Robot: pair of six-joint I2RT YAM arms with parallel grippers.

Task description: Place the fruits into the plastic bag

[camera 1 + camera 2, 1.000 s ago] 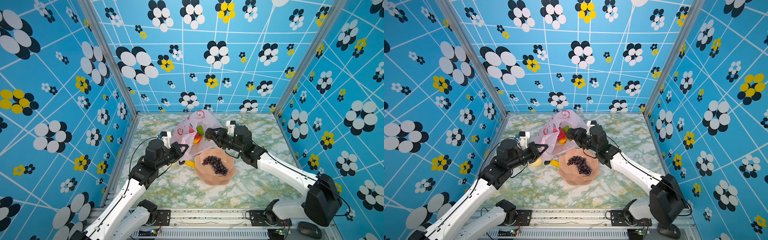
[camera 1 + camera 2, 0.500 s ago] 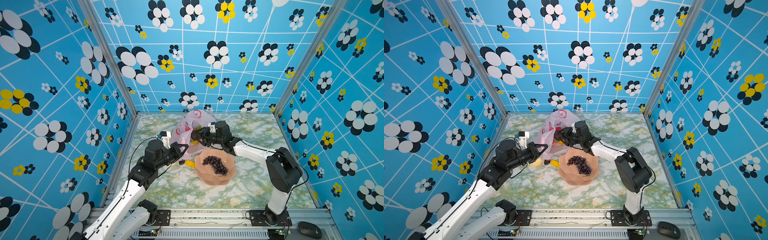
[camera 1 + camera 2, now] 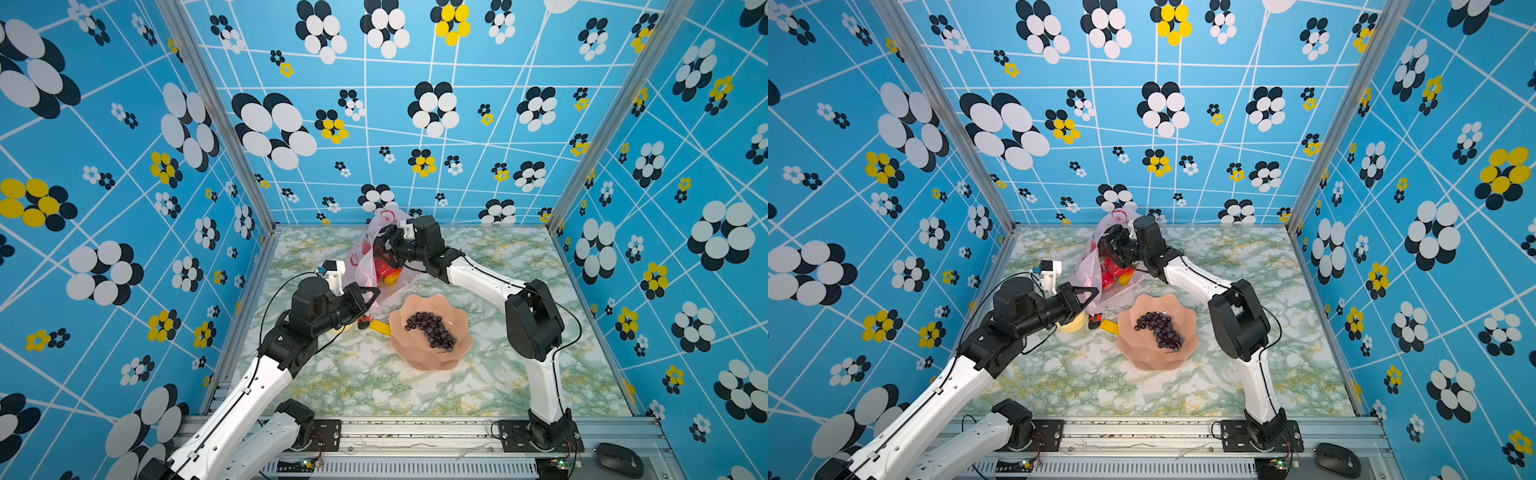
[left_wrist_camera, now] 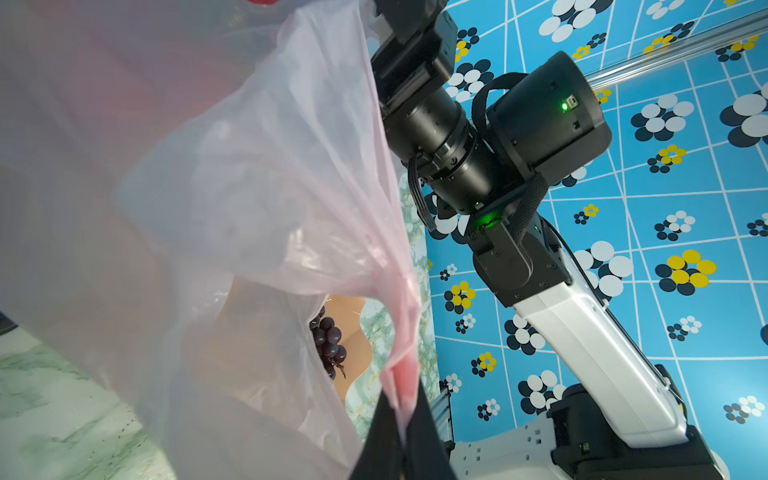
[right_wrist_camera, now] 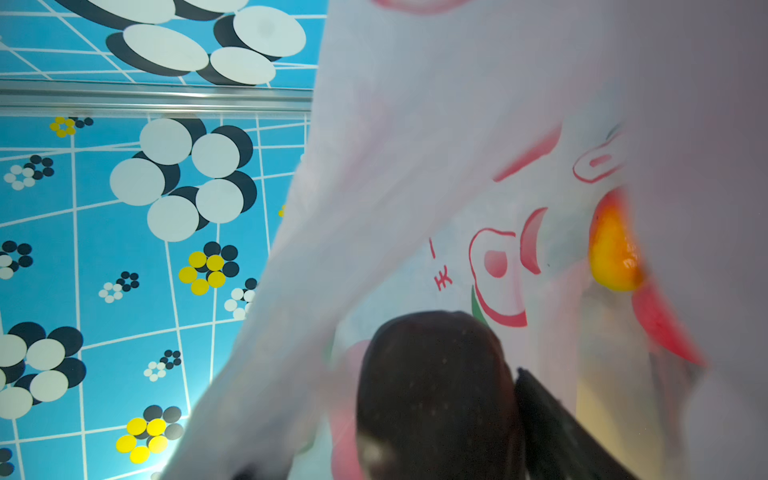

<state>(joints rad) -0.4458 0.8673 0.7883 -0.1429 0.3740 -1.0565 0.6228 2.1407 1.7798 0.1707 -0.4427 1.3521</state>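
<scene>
The plastic bag [image 3: 365, 257] [image 3: 1090, 259] stands at the back centre, pale pink with red marks. My left gripper [image 3: 372, 295] [image 4: 401, 419] is shut on its near edge and holds it up. My right gripper [image 3: 386, 249] [image 3: 1111, 245] reaches into the bag's mouth, fingers [image 5: 548, 419] spread open. A dark red fruit [image 5: 432, 386] sits right at those fingers. Inside the bag lie a yellow-orange mango [image 3: 392, 277] [image 5: 613, 253] and red fruits [image 3: 1108, 282]. A dark purple grape bunch [image 3: 430, 330] [image 4: 328, 340] lies in the salmon-pink bowl [image 3: 457, 359].
A pale yellow disc [image 3: 1071, 324], a flat yellow piece [image 3: 380, 328] and a small dark-and-orange bit [image 3: 363, 321] lie between the left gripper and the bowl. Blue patterned walls close in three sides. A metal rail [image 3: 415, 428] runs along the front edge.
My right gripper has moved left and back from beside the bowl into the bag's mouth, and its fingers have spread wider. The left gripper has kept its hold without moving.
</scene>
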